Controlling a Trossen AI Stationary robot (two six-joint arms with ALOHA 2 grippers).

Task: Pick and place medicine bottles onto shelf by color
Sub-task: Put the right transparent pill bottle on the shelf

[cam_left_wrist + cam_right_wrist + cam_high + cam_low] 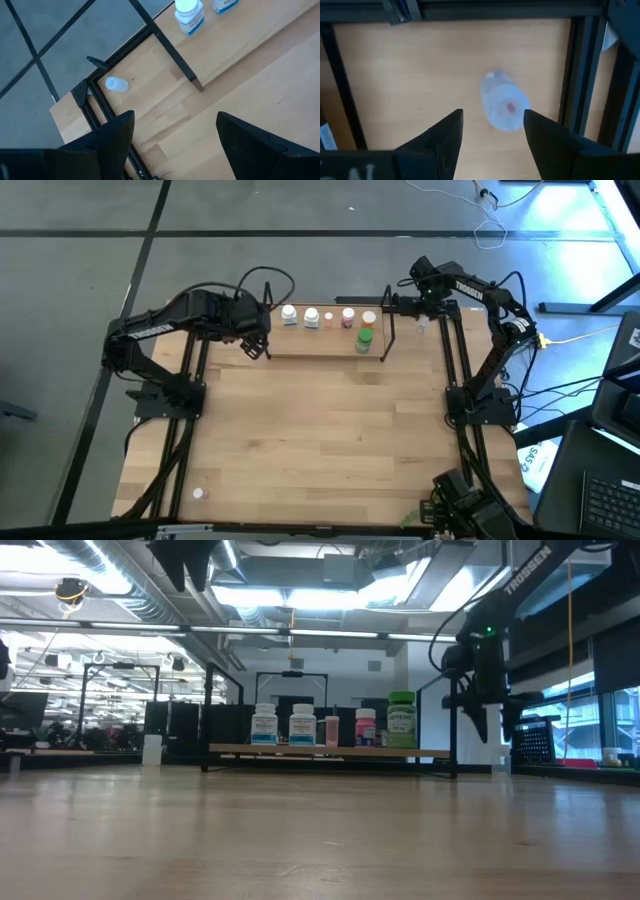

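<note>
Bare wooden bench (320,840) fills the low view's foreground; beyond it the shelf (330,752) carries a row of medicine bottles (303,726) — white, pink, one green (401,720). Right gripper (492,131) hangs over a white bottle (503,106) standing on the bench, fingers spread, gripping nothing. Left gripper (172,132) hovers by the shelf's left end — fingers wide, empty.

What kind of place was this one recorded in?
Probably a robotics lab or open workshop. The low view shows exposed ceiling ducts and strip lights over a big room; the high view shows a wooden table on grey floor, with loose cables beside it.
</note>
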